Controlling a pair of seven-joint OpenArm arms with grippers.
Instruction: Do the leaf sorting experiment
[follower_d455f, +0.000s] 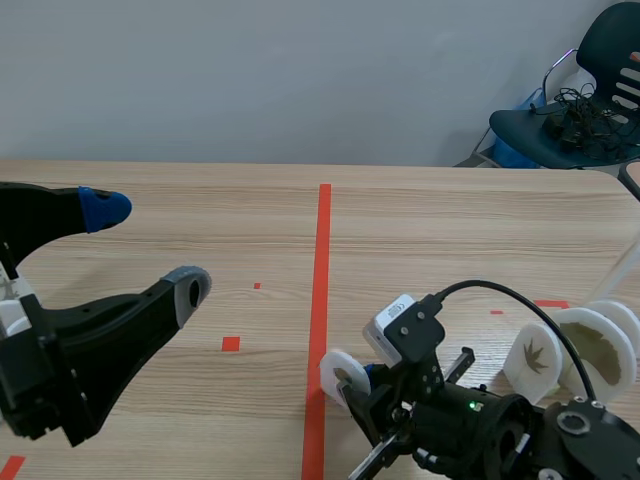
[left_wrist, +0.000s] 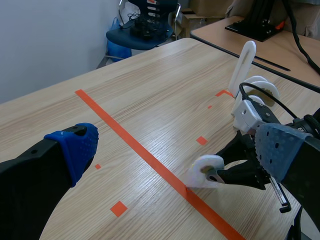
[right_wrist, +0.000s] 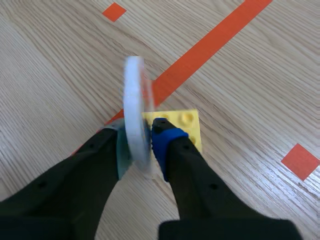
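right gripper: clamped on a white disc. The disc stands on edge btwn the 2 pads, low over the desk.
disc location: just beside the long tape line, w/ a yellow block right behind it. Can't tell if disc and block touch.
left gripper: fingers wide apart, holding nothing. It's on the other side of the line, well apart from the disc.
step (my guess): picking the disc up.
risk 1: the pads only catch the lower part of a thin disc, so it could pivot or slip out if the edge hits the desk first.
risk 2: the block looks small and may or may not be fixed to the disc. A finger landing on it could shove it out of place, and the disc too if they're joined.
risk 3: letting go w/ the disc on edge means it could roll, maybe across the line.
around: other leaf discs lined up by a white stand, near the right arm. A chair w/ cables on it sits past the desk's far edge.
in the way: The stand + discs sit close beside the right arm, so a careless swing back could clip them.
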